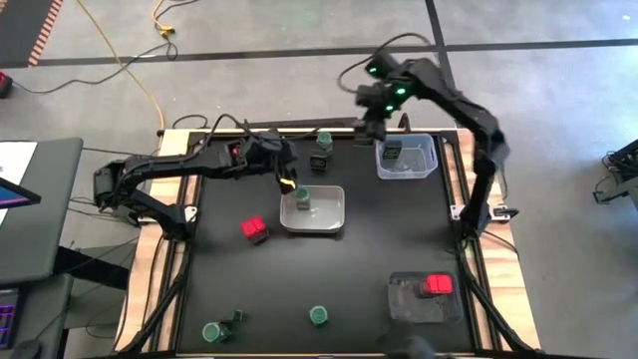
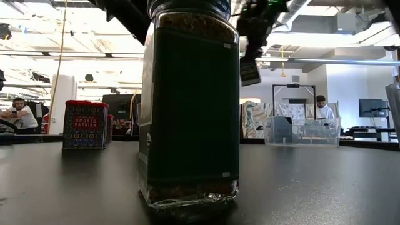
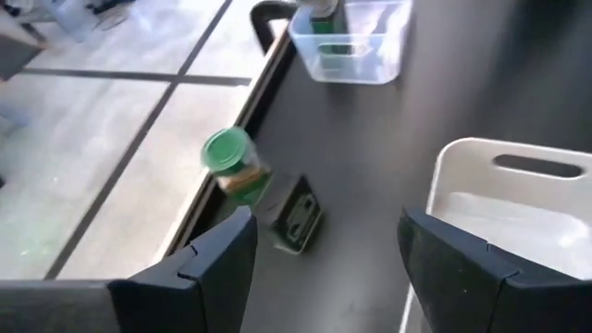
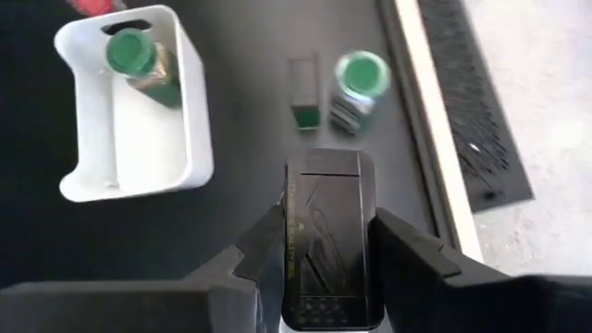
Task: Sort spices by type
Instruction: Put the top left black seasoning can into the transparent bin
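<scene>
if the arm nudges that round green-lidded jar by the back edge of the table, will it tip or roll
The round green-lidded jar stands upright, taller than wide, so a high nudge would probably tip it. Once down, its round body would likely roll. The dark squarish tin lying beside it might stop it on that side.

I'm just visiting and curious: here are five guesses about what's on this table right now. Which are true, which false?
1. The right gripper holds a dark tin. True.
2. The white tray holds a red box. False: it holds a green-lidded jar.
3. The left gripper is open and holds nothing. True.
4. The clear bin is empty. False: a dark tin with a green top sits in it.
5. A red box lies on the grey tray. True.
</scene>
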### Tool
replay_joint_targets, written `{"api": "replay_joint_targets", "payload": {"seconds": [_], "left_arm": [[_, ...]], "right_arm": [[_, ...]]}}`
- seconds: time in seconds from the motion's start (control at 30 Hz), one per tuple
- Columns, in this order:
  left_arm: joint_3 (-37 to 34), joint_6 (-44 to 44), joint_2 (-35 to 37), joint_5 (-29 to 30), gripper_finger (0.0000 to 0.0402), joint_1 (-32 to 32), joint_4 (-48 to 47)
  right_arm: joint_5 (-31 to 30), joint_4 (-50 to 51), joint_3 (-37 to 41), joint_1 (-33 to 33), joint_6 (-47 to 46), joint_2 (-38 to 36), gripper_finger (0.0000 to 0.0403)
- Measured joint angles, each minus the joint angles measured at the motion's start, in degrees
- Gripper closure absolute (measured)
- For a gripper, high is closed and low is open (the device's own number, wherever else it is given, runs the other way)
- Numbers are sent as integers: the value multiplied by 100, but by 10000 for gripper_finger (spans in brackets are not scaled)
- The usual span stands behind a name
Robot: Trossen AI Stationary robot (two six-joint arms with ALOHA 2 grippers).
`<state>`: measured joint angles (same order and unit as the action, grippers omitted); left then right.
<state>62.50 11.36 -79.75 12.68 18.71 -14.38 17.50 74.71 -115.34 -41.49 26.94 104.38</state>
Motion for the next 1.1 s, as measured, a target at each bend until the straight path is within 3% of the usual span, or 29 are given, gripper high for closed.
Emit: {"api": "replay_joint_targets", "payload": {"seconds": [0.27, 0.4, 0.57, 0.73, 1.1], "left_arm": [[0, 86, 0, 27, 152, 209, 5], [0, 229, 0, 29, 152, 270, 8], [0, 412, 0, 29, 152, 321, 51], [0, 693, 0, 29, 152, 349, 224], [0, 1193, 0, 27, 152, 353, 232]], "right_arm": [[-204, -1299, 2618, -839, -468, -2185, 242], [-723, -1698, 3941, -1017, -616, -3283, 240], [-888, -2410, 5148, -1047, -935, -4222, 233], [-1183, -2705, 5553, -1041, -587, -4373, 237], [-1668, -2551, 5560, -1041, -99, -3425, 232]]}}
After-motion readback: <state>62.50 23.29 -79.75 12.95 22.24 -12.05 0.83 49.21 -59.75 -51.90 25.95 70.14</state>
